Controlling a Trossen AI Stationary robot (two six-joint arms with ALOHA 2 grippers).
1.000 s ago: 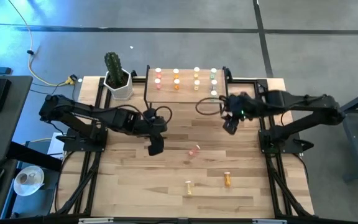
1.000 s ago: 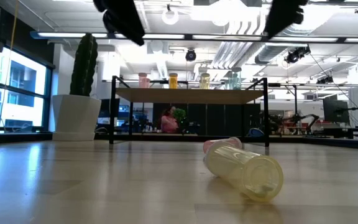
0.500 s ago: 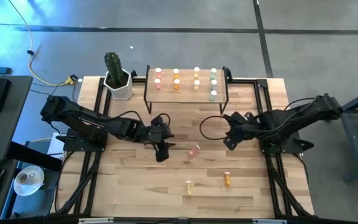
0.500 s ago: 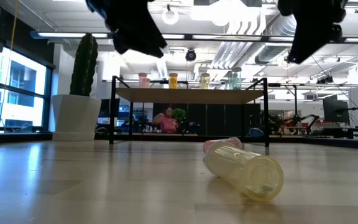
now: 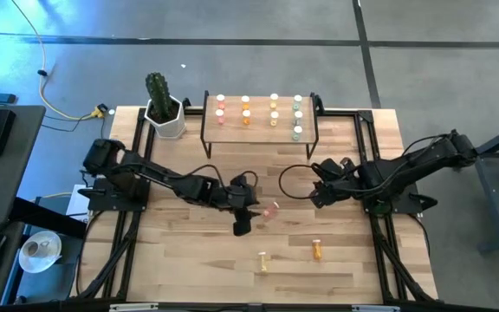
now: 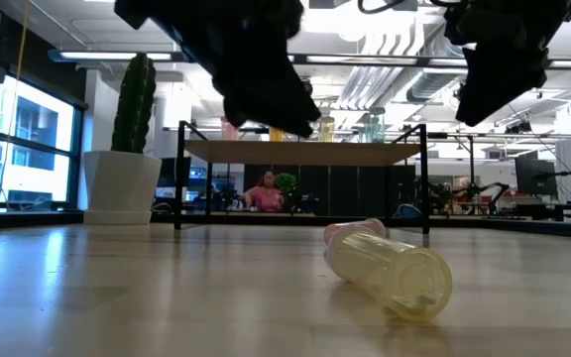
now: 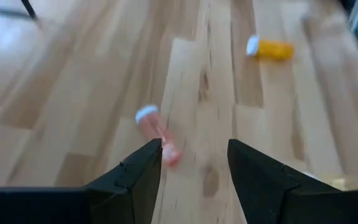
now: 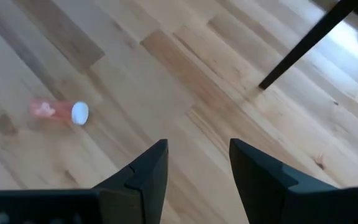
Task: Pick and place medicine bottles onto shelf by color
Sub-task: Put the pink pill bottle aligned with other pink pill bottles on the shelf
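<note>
the left arm (image 5: pixel 158 178) reaches from its base at the table's left edge far out toward the middle, stretched low and nearly straight, its wrist angled down. the left gripper (image 7: pixel 193 163) hangs above the tabletop with its fingers (image 7: pixel 143 173) spread apart and nothing between them. the right arm (image 5: pixel 405 169) comes in from the right edge, elbow raised, forearm sloping inward. the right gripper (image 8: pixel 197 163) also hangs over the wood, fingers (image 8: pixel 151 169) parted and empty.
</note>
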